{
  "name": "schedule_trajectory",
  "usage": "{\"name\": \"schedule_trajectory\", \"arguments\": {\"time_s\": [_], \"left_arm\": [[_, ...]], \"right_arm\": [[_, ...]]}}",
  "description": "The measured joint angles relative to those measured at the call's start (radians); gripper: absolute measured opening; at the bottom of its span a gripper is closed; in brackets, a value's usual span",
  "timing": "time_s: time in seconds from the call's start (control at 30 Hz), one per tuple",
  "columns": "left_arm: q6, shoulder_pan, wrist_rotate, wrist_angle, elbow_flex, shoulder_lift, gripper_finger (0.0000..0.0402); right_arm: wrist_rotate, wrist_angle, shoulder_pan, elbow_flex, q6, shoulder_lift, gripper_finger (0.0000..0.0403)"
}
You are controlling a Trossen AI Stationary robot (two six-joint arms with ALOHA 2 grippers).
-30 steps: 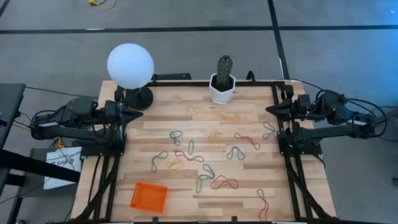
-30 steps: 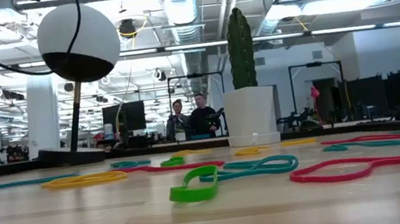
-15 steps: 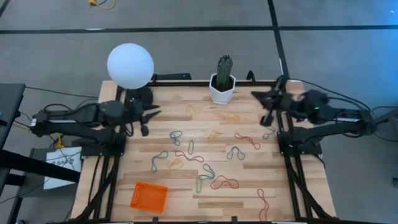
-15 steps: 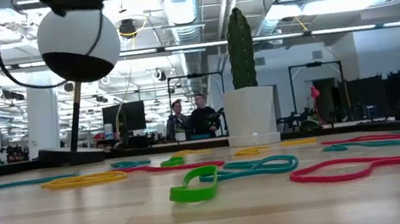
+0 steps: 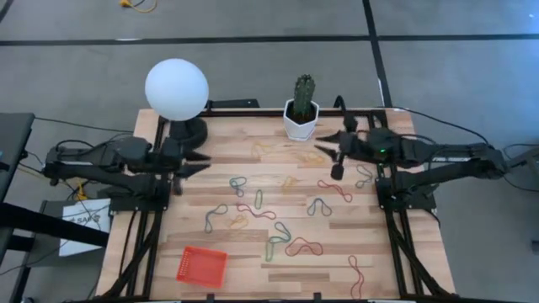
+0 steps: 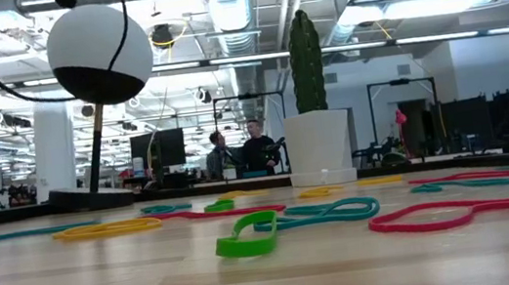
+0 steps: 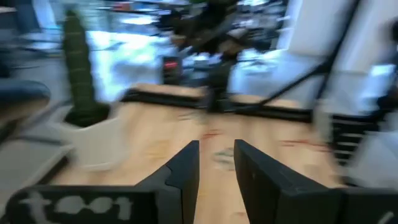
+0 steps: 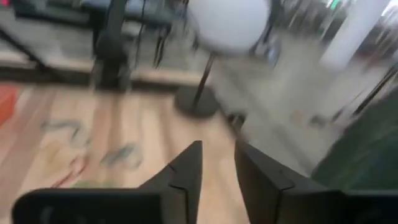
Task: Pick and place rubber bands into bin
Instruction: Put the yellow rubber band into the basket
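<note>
Several rubber bands in red, teal, green and tan lie flat across the middle of the wooden table, among them a teal one, a red one and a green one. The orange-red bin stands at the near left. My left gripper hovers open over the far left of the table, its fingers apart in its wrist view. My right gripper hovers open over the far right part, near the red band. Neither has anything between its fingers.
A white pot with a cactus stands at the far edge in the middle. A lamp with a white globe and a dark round base stands at the far left corner. People stand in the room beyond the table.
Both arms have swung in from the table's sides over the far part of the table, the left toward the right edge and the right toward the left edge. Both grippers have opened. The rubber bands lie as before.
</note>
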Motion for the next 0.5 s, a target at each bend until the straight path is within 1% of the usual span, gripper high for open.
{"name": "schedule_trajectory", "arguments": {"time_s": [0.1, 0.23, 0.37, 0.5], "left_arm": [[-0.007, -0.048, 0.037, -0.012, 0.000, -0.012, 0.0081], [-0.003, -0.084, -0.039, -0.066, 0.000, 0.015, 0.0075], [-0.004, -0.096, -0.070, -0.118, 0.000, 0.088, 0.0073], [-0.004, -0.098, -0.104, -0.105, -0.001, 0.197, 0.0073]], "right_arm": [[-0.058, -0.084, 0.006, 0.000, 0.102, 0.063, 0.0122], [-0.062, -0.154, 0.031, 0.000, 0.190, 0.163, 0.0141], [-0.059, -0.209, 0.034, 0.000, 0.261, 0.261, 0.0149], [-0.058, -0.226, 0.015, 0.000, 0.344, 0.341, 0.0150]]}}
